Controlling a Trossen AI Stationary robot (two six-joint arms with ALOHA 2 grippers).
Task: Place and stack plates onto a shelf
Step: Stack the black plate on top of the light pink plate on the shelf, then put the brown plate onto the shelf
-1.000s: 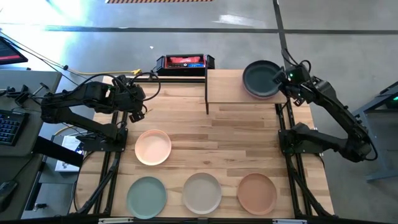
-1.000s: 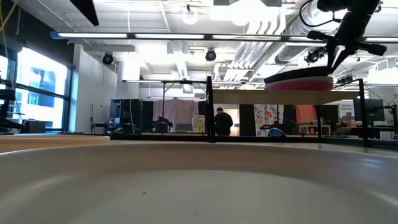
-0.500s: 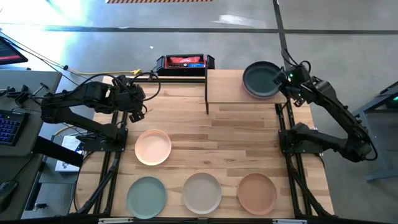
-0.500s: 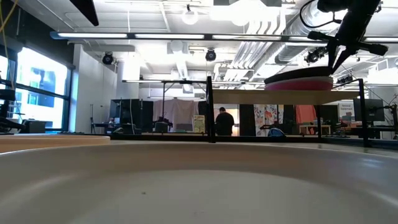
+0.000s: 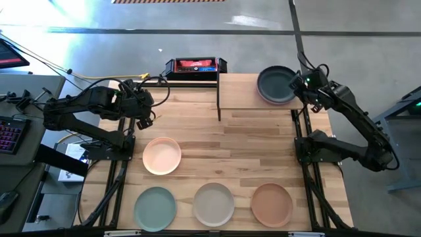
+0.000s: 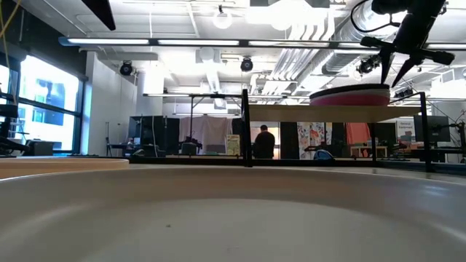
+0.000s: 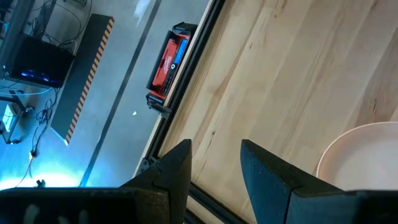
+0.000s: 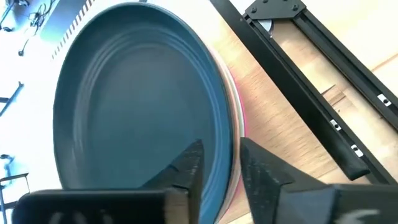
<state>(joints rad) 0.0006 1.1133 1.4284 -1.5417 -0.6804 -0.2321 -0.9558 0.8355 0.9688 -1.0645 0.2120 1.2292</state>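
On the right end of the shelf sits a stack of plates: the charcoal plate on top, pink and magenta ones under it. My right gripper is open at the charcoal plate's right rim, one finger over the plate and one outside it. In the low view its spread fingers stand just above the stack's right end. The peach plate, sage green plate, beige-grey plate and tan brown plate lie flat on the table. My left gripper waits open above the table's far left.
A black-and-red box sits at the table's far edge, left of the shelf. The shelf's black post stands at its left end. The shelf's left half shows bare wood. The beige-grey plate's rim fills the low view's foreground.
My right gripper has opened and let go of the charcoal plate's right rim. The plate now lies flat on the stack on the shelf.
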